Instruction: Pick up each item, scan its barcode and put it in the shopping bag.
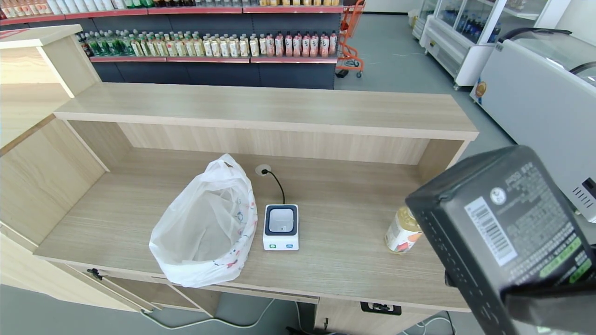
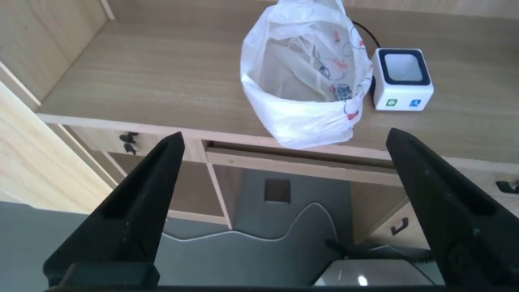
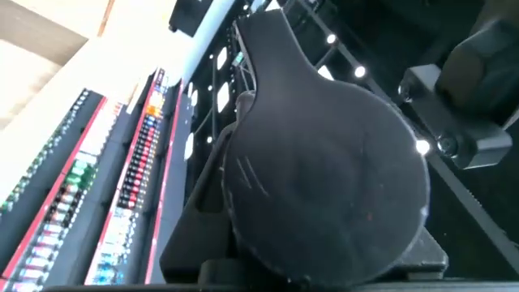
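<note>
Now I'd turn the black pack [image 1: 503, 223], clamped in my right gripper [image 1: 549, 298], barcode-down over the scanner [image 1: 281, 226]; left gripper [image 2: 285, 139] hangs wide apart.

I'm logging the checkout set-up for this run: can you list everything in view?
shopping bag: one, white plastic, open, on counter left of scanner
scanner: one, white with dark top, mid-counter
cable: one, black, from scanner to a hole in the counter
bottle: one, cream and orange, upright, counter's right part
black package: one, barcode label showing, held up on the right
counter: one, light wood
bottles: many, mixed colours, shelves behind
trolley: one, orange, in aisle
freezers: two, white, right
left gripper: open, before the counter's front
right gripper: shut on black package
</note>
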Robot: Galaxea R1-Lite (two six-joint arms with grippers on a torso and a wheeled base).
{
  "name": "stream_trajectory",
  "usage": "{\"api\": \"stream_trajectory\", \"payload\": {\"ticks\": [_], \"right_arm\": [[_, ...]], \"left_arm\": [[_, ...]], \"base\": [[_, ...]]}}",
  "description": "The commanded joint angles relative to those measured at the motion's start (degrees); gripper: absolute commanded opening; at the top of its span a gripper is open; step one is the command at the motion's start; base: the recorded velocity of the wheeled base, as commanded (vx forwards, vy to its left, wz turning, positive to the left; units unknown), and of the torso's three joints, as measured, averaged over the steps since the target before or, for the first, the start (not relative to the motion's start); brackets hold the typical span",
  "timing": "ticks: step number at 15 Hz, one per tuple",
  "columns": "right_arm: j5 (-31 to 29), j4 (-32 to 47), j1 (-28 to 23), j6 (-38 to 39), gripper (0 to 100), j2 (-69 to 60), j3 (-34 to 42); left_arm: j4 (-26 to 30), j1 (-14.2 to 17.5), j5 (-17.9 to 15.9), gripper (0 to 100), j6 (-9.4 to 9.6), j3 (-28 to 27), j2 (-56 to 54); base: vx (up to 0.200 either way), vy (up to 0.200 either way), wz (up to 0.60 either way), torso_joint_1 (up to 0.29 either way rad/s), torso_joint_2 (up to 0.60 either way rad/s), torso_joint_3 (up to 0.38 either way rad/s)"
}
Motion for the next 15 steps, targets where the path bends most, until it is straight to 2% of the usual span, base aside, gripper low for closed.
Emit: {"api": "stream_trajectory", "payload": {"ticks": [1, 15], "right_arm": [[0.5, 0.0, 0.8, 0.3, 0, -0.8, 0.9], [5.2, 0.1, 1.0, 2.2, 0, -3.0, 2.1]], "left_arm": [[0.0, 0.0, 0.0, 100, -0.02, 0.0, 0.1], [0.0, 0.0, 0.0, 100, -0.02, 0.0, 0.1]], "base": [[0.0, 0.0, 0.0, 0.0, 0.0, 0.0], [0.0, 0.0, 0.0, 0.0, 0.0, 0.0]]}}
